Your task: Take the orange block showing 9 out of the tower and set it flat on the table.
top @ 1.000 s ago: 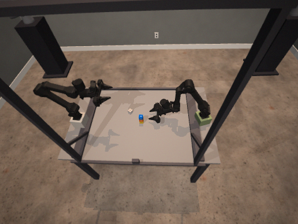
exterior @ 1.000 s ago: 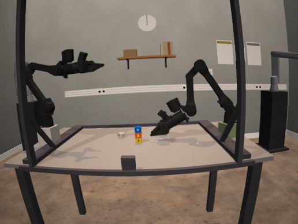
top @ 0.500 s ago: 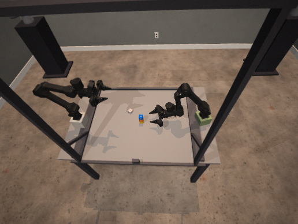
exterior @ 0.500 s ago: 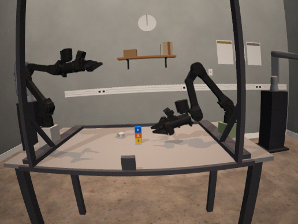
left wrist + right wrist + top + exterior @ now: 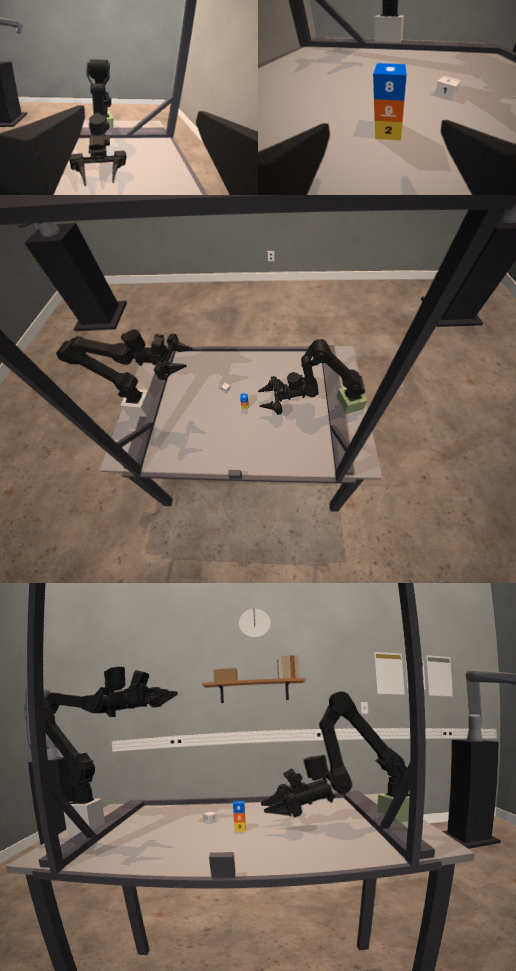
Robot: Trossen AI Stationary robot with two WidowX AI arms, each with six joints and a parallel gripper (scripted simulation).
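A tower of three blocks stands on the table: blue 8 (image 5: pixel 390 85) on top, the orange block showing 9 (image 5: pixel 388 110) in the middle, yellow 2 (image 5: pixel 387 130) at the bottom. The tower also shows in the top view (image 5: pixel 244 400) and the exterior view (image 5: pixel 239 816). My right gripper (image 5: pixel 267 397) (image 5: pixel 270 803) is open, low over the table, a short way from the tower and facing it; nothing is between its fingers. My left gripper (image 5: pixel 181 356) (image 5: pixel 167 694) is open and empty, raised high at the table's edge, far from the tower.
A white block marked 1 (image 5: pixel 447 87) (image 5: pixel 225 386) lies on the table a little beyond the tower. A small dark block (image 5: pixel 222 864) stands at the table's front edge. Dark frame posts ring the table.
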